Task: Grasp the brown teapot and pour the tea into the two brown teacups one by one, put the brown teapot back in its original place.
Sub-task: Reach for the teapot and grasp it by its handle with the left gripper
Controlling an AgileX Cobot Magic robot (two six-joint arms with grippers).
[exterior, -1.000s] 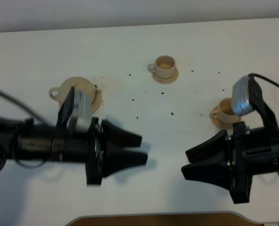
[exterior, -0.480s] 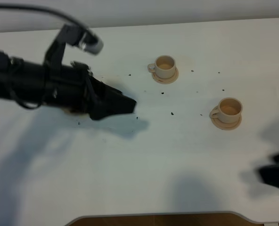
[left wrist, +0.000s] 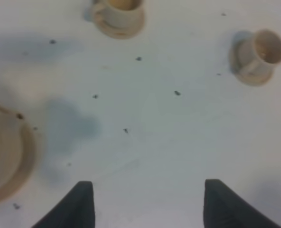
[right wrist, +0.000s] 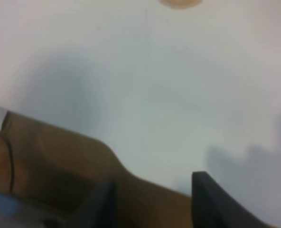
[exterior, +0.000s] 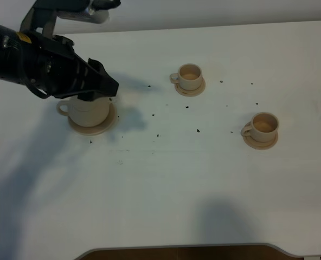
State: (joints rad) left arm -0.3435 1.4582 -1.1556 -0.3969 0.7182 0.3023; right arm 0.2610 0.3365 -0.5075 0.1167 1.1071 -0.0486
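Here, the brown teapot (exterior: 84, 112) sits on its wide saucer (exterior: 103, 128), partly hidden by the left gripper (exterior: 107, 88), jaws spread; the arm's yellow label (exterior: 22, 37) is illegible. What the two brown teacups (exterior: 190, 76) (exterior: 264, 125) hold is unclear. The right gripper (right wrist: 152, 199) has jaws spread too.

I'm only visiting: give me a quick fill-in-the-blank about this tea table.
The back teacup and the front teacup each stand on a ___.
The left gripper has its jaws ___, with nothing between them.
In the high view, the teapot sits ___ of both cups.
Missing words: saucer; open; left.
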